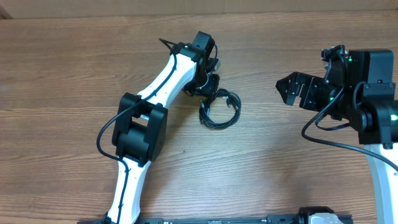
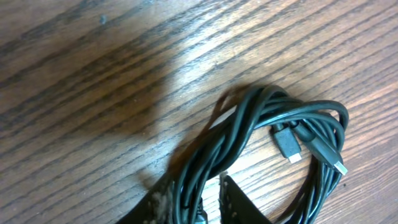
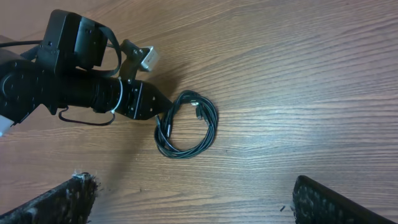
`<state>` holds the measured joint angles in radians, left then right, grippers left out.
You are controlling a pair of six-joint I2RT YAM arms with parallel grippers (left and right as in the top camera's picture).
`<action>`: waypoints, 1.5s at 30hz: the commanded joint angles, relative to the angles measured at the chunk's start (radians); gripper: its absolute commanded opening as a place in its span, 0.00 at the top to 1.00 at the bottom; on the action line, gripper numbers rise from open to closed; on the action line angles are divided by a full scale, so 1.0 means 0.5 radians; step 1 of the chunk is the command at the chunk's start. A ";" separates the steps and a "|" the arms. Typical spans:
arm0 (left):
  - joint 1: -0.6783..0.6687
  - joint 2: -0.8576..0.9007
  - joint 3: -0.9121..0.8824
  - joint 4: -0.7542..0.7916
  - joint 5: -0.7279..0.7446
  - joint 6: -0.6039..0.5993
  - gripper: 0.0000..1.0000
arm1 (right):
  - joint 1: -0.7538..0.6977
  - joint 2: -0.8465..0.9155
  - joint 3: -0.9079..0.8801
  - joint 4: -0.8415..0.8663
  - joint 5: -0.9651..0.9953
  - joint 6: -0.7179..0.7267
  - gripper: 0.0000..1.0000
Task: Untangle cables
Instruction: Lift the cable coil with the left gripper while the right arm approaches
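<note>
The cables (image 1: 215, 124) lie as one small black coil on the wooden table, and show in the right wrist view (image 3: 213, 121) as a loose ring. In the left wrist view the twisted bundle (image 2: 249, 124) runs down between my left fingers, with two silvery-tipped plugs (image 2: 291, 149) lying inside the loop. My left gripper (image 1: 210, 94) (image 2: 196, 190) (image 3: 163, 109) is part open around the coil's upper-left part. My right gripper (image 1: 283, 87) (image 3: 199, 202) is open and empty, hovering well to the right of the coil.
The wooden table (image 1: 74, 74) extends on all sides of the coil. The left arm's white links and black joint (image 1: 140, 130) cross the table's left-middle. The right arm's black wrist and its own thick wire (image 1: 348, 93) sit at the right edge.
</note>
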<state>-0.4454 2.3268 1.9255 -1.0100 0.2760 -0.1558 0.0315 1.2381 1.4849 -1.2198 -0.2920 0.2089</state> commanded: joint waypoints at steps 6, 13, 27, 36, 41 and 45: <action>-0.065 0.112 0.012 0.052 0.063 0.125 0.73 | -0.011 0.001 0.028 -0.020 -0.019 -0.001 0.01; -0.111 0.232 0.012 0.061 0.003 0.063 0.92 | -0.011 0.001 0.028 -0.033 -0.018 -0.002 0.01; 0.048 -0.049 0.046 -0.014 0.005 -0.082 0.96 | -0.011 0.137 0.028 0.239 -0.019 0.000 0.01; 0.131 -0.304 0.046 -0.175 0.150 -0.066 0.96 | -0.011 0.395 0.028 0.510 -0.411 0.008 0.05; 0.134 -0.517 0.046 -0.285 0.256 -0.002 0.96 | -0.008 0.488 0.028 0.485 -0.535 0.008 0.05; 0.150 -0.672 0.046 -0.423 0.267 0.016 0.96 | 0.005 0.498 0.028 0.486 -0.634 0.016 0.07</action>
<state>-0.3733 2.0968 1.9419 -1.1851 0.3626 -0.1776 0.0315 1.4879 1.4849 -0.9802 -0.5381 0.2096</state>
